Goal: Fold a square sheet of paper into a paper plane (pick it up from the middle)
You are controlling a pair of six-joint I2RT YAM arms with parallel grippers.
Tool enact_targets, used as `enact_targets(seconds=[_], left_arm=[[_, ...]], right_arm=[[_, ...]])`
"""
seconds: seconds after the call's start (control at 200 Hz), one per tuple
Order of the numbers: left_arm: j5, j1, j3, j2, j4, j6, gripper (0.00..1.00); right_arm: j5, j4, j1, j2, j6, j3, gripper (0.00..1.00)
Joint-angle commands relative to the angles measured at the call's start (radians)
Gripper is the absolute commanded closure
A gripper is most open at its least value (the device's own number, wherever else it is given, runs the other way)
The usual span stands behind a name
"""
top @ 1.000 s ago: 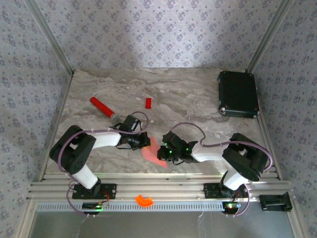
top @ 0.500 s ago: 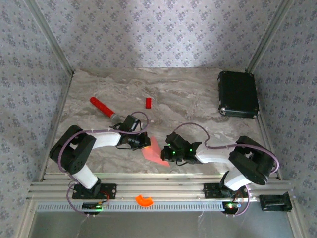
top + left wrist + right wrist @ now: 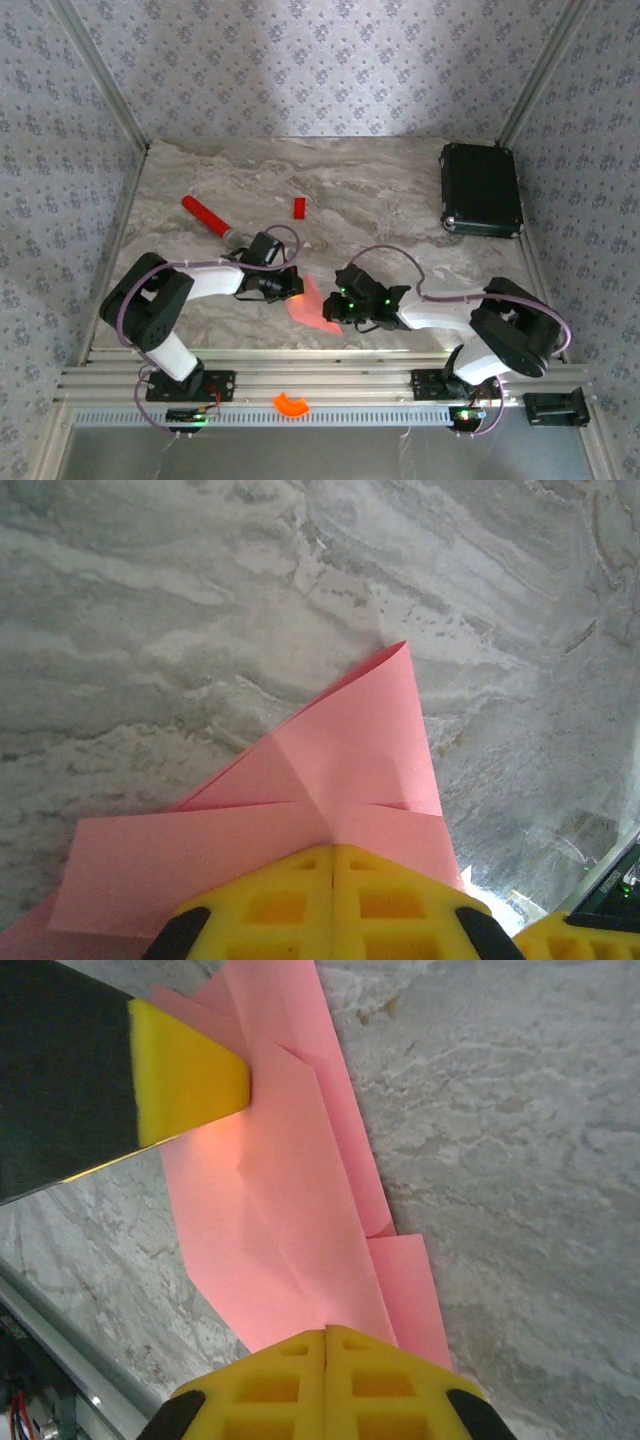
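The square sheet of paper [image 3: 312,305] is folded into a narrow, creased salmon-pink shape and lies near the table's front edge between my two grippers. My left gripper [image 3: 297,288] is shut on its upper left end; in the left wrist view the pink folds [image 3: 350,750] run out from the closed yellow fingertips [image 3: 333,848]. My right gripper [image 3: 335,313] is shut on the lower right end. In the right wrist view the paper's centre crease [image 3: 290,1230] leads straight into the closed seam [image 3: 326,1331], and a left finger [image 3: 190,1070] touches the far end.
A red stick with a grey tip [image 3: 207,216] lies at the back left, with a small red block [image 3: 298,207] to its right. A black case [image 3: 481,189] sits at the back right. An orange piece [image 3: 291,404] rests on the front rail.
The right arm's elbow has swung out to the right and lower while its gripper stayed at the paper. The paper has shifted slightly. The left arm has barely moved.
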Motion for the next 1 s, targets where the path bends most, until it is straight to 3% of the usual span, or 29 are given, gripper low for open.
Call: enact_targets(seconds=[0.0,0.15,0.38,0.65,0.88,0.994], left_arm=[[-0.028,0.008,0.005,0.024,-0.046,0.020,1.00],[-0.026,0.007,0.005,0.023,-0.049,0.021,1.00],[-0.027,0.008,0.002,0.027,-0.046,0.025,1.00],[-0.025,0.008,0.003,0.025,-0.044,0.021,1.00],[-0.022,0.008,0.001,0.026,-0.040,0.018,1.00],[-0.015,0.008,-0.003,0.032,-0.029,0.013,1.00]], right_arm=[[-0.025,0.010,-0.007,0.059,-0.020,0.027,1.00],[-0.043,0.028,-0.021,0.098,-0.001,-0.018,1.00],[-0.040,0.089,0.008,-0.024,0.053,-0.182,0.99],[-0.017,-0.088,0.052,-0.164,0.025,-0.194,0.98],[0.080,-0.198,0.059,-0.351,0.066,-0.195,0.93],[0.072,-0.232,0.048,-0.398,0.095,-0.206,0.81]])
